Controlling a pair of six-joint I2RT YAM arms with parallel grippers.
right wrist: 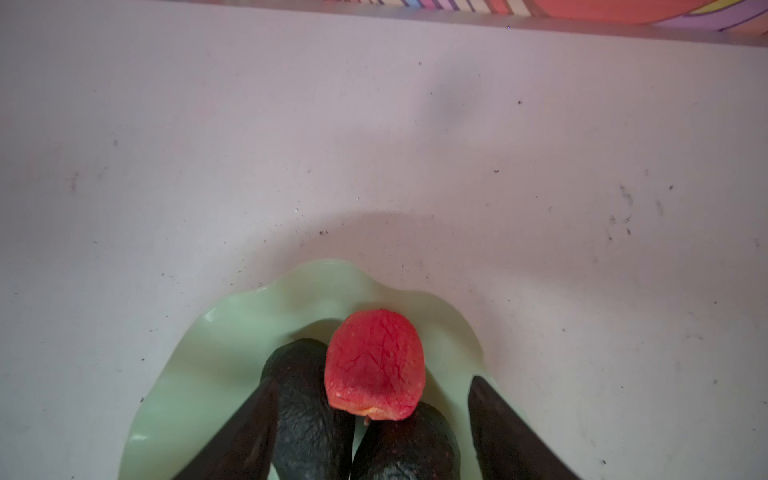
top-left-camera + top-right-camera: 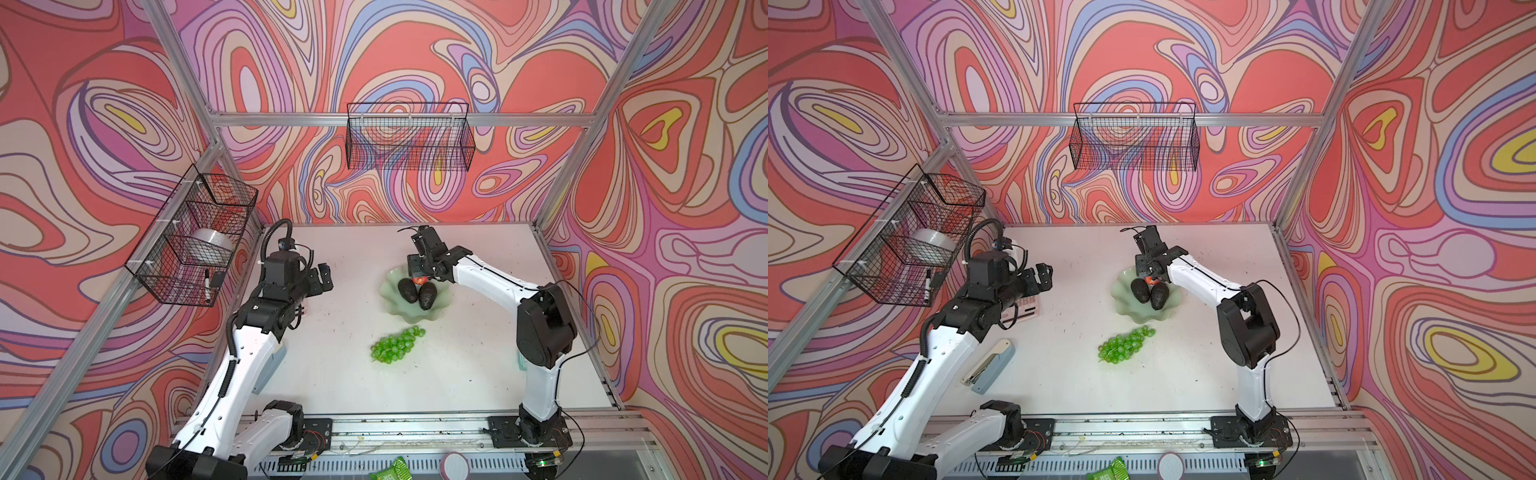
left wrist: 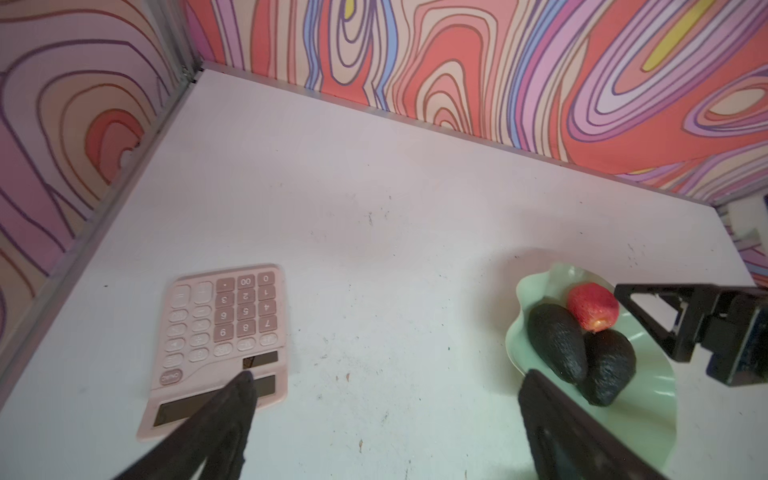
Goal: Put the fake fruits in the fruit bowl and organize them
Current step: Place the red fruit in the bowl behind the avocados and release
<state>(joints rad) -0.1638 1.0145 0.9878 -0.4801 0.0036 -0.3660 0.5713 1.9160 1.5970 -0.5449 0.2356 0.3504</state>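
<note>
The pale green fruit bowl [image 2: 409, 318] [image 1: 216, 353] stands at mid-table. In it lie two dark avocados [image 2: 408, 291] [image 2: 427, 296] side by side, and a red apple [image 2: 419, 280] [image 1: 374, 365] rests against their far ends. My right gripper [image 2: 422, 272] [image 1: 372, 380] hangs just above the apple, open, with a gap on each side of the fruit. The green grapes [image 2: 397, 345] [image 2: 1125, 345] lie on the table in front of the bowl. My left gripper [image 2: 322, 278] [image 3: 384, 378] is open and empty, left of the bowl.
A pink calculator [image 3: 220, 345] lies under the left gripper and a grey stapler [image 2: 990, 365] beside the left arm. Black wire baskets hang on the back wall [image 2: 409, 137] and the left wall [image 2: 195, 237]. A green packet [image 2: 390, 469] lies beyond the front rail.
</note>
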